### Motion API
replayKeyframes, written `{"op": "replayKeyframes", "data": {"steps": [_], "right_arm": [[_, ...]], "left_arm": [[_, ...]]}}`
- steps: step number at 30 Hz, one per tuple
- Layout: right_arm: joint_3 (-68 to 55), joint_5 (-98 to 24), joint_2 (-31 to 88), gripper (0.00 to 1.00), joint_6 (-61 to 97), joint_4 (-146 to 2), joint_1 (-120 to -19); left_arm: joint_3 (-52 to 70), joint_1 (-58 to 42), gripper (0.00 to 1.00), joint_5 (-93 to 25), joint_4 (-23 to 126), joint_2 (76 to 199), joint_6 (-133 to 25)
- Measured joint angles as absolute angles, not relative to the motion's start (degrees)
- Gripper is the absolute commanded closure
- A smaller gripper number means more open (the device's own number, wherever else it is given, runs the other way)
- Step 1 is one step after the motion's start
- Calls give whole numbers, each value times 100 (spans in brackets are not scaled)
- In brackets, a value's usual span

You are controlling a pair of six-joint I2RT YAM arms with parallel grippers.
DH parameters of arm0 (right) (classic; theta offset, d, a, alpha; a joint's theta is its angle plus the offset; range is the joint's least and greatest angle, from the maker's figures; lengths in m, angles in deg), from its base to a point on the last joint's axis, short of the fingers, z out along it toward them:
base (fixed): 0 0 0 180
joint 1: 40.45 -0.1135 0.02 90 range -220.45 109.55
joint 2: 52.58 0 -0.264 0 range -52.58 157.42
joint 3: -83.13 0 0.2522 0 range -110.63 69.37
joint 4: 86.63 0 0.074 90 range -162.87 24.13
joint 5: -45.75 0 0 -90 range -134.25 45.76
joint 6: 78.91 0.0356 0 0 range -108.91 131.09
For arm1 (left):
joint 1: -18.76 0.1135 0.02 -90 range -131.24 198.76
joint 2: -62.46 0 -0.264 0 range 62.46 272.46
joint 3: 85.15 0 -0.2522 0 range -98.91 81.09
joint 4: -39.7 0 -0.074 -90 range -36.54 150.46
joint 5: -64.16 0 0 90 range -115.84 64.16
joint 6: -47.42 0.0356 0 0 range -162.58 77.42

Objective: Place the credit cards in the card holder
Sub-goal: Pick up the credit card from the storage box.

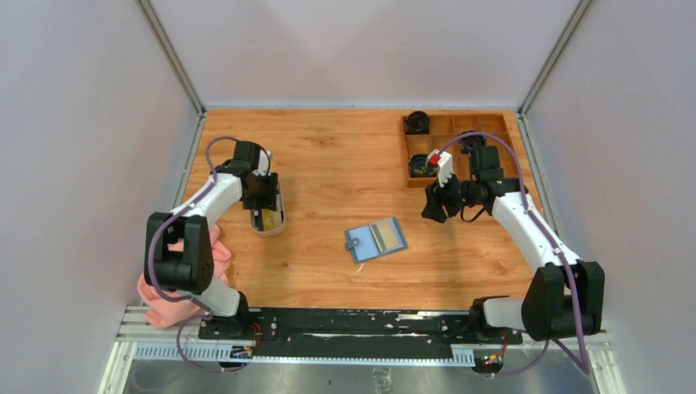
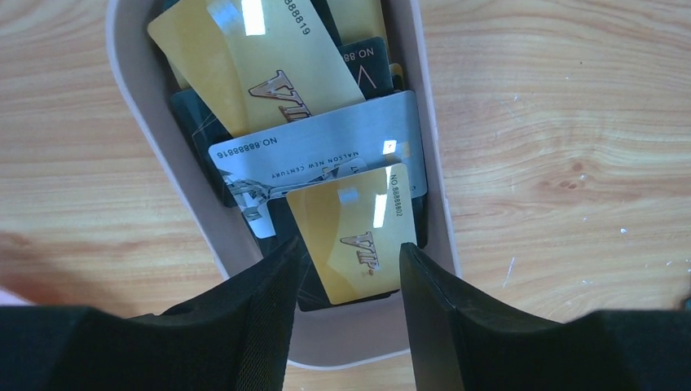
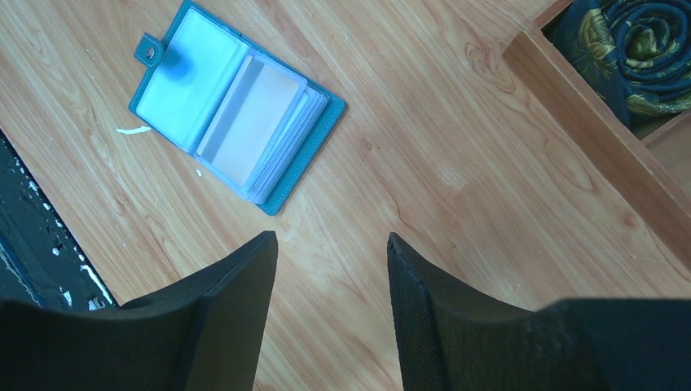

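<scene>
Black left gripper (image 2: 346, 248) points down into the dish (image 2: 122, 122), fingers astride a gold card (image 2: 346, 220); pinching or not, I cannot tell. At 2 o'clock of the open wallet (image 1: 376, 239) the right gripper (image 3: 330, 240) hovers, fingers spread, empty. Dish sits at the wallet's 9 o'clock. That gold card reads VIP, NO.8888802; the silver card (image 2: 326, 151), NO.8888816, MALSON NEW CENTURY.

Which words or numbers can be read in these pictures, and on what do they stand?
"NO.8888816" and "MALSON NEW CENTURY": silver card.
"VIP" and "NO.8888802": lower gold card.
"VIP", partly covered, number cut off: upper gold card.
"NO.", rest hidden: dark card.
Card holder: no text.
</scene>
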State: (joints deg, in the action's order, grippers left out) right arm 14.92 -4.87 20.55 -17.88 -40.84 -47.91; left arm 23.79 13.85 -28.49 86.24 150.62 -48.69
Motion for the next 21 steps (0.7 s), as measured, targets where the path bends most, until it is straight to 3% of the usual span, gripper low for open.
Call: {"op": "replayKeyframes", "data": {"steps": [21], "right_arm": [[1492, -485, 2052, 44, -1786, -4084, -4791]], "left_arm": [[2477, 1387, 34, -2862, 8637, 15353, -5157]]}}
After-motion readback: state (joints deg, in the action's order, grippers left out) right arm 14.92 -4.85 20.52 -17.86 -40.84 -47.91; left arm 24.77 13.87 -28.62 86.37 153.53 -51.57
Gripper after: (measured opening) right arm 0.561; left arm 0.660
